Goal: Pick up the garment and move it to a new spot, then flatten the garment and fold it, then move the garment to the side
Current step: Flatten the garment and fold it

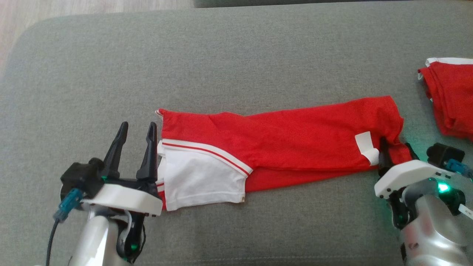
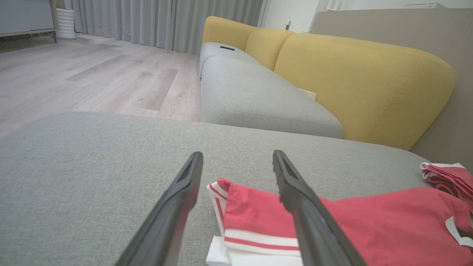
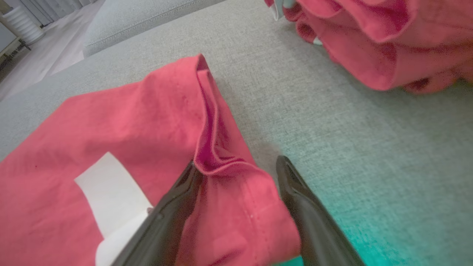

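The garment [image 1: 288,144], red with a white panel and red-and-white striped trim, lies as a long folded strip across the grey cushion [image 1: 221,55]. My left gripper [image 1: 136,129] stands open at its left end, fingers just outside the white panel. In the left wrist view the left gripper [image 2: 236,159] hovers over the striped corner of the garment [image 2: 354,225]. My right gripper [image 1: 397,149] is at the right end, partly hidden by its white housing. In the right wrist view the right gripper [image 3: 238,164] is open, its fingers astride a raised fold of the garment [image 3: 129,122] beside a white label [image 3: 107,188].
A second red garment [image 1: 449,99] lies bunched at the cushion's right edge, also close ahead in the right wrist view [image 3: 380,40]. Beyond the cushion stand a yellow-backed sofa [image 2: 351,77] with grey seats, wooden floor [image 2: 92,77] and grey curtains [image 2: 147,22].
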### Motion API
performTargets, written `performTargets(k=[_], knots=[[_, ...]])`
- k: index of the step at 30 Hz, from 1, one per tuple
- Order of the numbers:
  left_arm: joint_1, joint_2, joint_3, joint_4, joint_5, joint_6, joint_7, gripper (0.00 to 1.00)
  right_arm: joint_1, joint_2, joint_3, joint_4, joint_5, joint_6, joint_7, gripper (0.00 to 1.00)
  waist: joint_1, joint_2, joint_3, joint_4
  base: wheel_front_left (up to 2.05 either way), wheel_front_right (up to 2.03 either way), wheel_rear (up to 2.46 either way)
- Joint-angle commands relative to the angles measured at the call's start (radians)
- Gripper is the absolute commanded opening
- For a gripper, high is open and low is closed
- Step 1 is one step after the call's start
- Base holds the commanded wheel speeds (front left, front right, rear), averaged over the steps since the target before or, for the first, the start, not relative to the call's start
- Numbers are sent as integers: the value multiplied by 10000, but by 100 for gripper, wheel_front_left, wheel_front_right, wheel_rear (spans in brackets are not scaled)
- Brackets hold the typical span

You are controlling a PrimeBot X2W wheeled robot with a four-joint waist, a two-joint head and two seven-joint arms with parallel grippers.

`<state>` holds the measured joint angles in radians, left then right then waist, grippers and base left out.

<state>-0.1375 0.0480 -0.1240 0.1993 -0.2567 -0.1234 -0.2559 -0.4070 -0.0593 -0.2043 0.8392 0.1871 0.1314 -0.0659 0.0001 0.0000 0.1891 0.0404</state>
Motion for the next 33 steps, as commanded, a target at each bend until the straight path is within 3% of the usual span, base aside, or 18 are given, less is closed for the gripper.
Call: performTargets(k=[1, 2, 3, 5, 12, 22, 28, 33], knots=[[-465, 25, 277, -280, 2, -20, -59, 100, -168, 88, 509, 172, 163, -7, 138, 100, -1, 0, 0, -25, 0, 0, 0], [-474, 24, 278, -278, -3, -23, -59, 100, -204, 88, 625, 278, 268, -7, 152, 100, -1, 0, -3, -36, 0, 0, 0], [-482, 24, 282, -275, -6, -24, -59, 100, -234, 88, 733, 356, 383, -7, 145, 61, -1, 0, -9, -47, 0, 0, 0], [-493, 24, 299, -269, -12, -27, -59, 100, -272, 89, 863, 457, 514, -7, 120, 0, -1, 0, -35, -74, 0, 0, 0], [-480, 23, 408, -264, -10, -36, -59, 100, -413, -444, 554, 459, 606, -7, -229, 0, -1, 0, -149, -139, 0, 0, 0], [-374, 23, 446, -300, -63, -43, -59, 100, -502, -1281, -826, 595, 142, -7, -413, 0, -1, 0, -345, -221, 0, 0, 0], [-228, 23, 439, -238, -84, -44, -59, 100, -544, -812, -558, 39, -31, -7, -343, 0, -1, 0, -663, -321, 0, 0, 0], [-56, 22, 427, -216, -102, -41, -59, 100, -386, -264, 270, -1127, 439, -7, 79, 0, -1, 0, -1101, -314, 0, 0, 0]])
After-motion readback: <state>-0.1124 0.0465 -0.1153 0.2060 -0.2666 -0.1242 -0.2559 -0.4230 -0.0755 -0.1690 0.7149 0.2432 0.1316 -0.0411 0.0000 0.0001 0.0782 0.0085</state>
